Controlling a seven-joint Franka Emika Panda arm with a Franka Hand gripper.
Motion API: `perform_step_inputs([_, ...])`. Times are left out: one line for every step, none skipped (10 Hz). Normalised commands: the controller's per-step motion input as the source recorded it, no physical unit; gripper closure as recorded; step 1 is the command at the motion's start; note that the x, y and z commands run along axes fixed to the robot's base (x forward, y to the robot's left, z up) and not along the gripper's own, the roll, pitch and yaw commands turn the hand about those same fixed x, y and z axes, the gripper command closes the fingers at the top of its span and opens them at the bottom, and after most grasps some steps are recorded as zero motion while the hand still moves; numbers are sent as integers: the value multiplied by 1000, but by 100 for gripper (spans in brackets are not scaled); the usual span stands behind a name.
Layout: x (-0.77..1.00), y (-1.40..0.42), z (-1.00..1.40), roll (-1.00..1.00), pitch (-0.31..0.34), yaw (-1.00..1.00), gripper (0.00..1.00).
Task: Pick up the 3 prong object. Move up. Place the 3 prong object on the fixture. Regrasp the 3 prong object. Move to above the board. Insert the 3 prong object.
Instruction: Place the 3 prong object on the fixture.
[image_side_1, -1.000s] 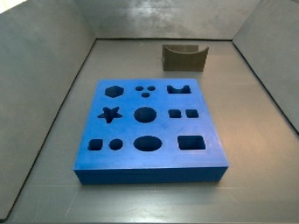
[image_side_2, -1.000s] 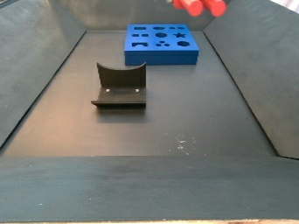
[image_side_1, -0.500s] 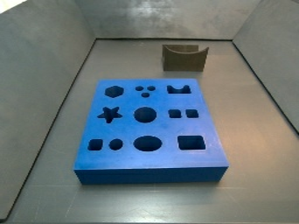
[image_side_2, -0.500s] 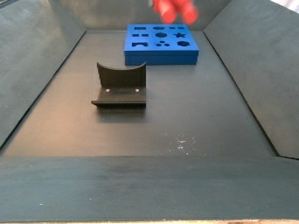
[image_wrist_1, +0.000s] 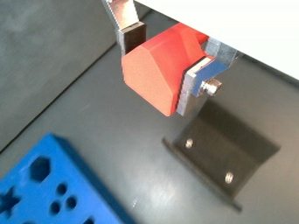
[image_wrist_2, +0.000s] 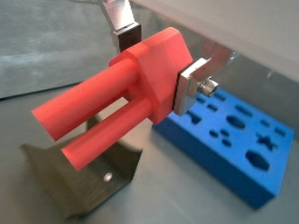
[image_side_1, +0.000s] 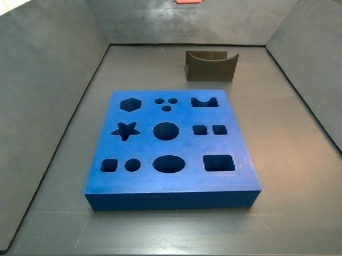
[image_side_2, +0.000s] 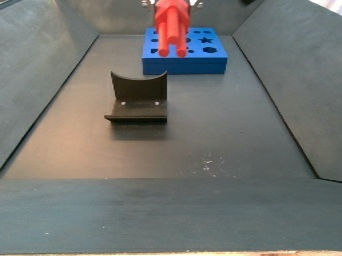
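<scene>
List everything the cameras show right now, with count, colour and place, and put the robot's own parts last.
Pronged block: one, red-orange, held in the air between the fingers, above the floor; its prongs hang down in a side view.
Board: one, blue with shaped cutouts, flat on the floor; every cutout looks empty.
Fixture: one, dark, standing on the floor apart from the board.
Hand: one, silver fingers with dark pads, shut on the pronged block, high over the floor.

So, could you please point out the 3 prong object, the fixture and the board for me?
3 prong object (image_wrist_2: 117, 96): wrist view, on a red prong, held in the gripper (image_wrist_2: 152, 61).
fixture (image_side_2: 135, 98): side view, on its upright back.
board (image_side_1: 174, 150): side view, on its blue top face.
</scene>
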Motion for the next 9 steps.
perform_step_inputs([1000,-83,-127,-977,-8,-97,100])
perform_step_inputs([911,-17,-82,-763,9,-75,100])
perform_step_inputs([832,9,-60,-603,20,-66,100])
perform_step_inputs([755,26,-44,-440,27,-62,100])
perform_step_inputs([648,26,-27,-258,38,-58,100])
perform_step_inputs([556,27,-17,-201,41,-59,100])
perform_step_inputs([466,32,-23,-181,39,-49,100])
perform_step_inputs([355,30,-18,-164,50,-42,100])
perform_step_inputs([278,28,-15,-153,62,-41,100])
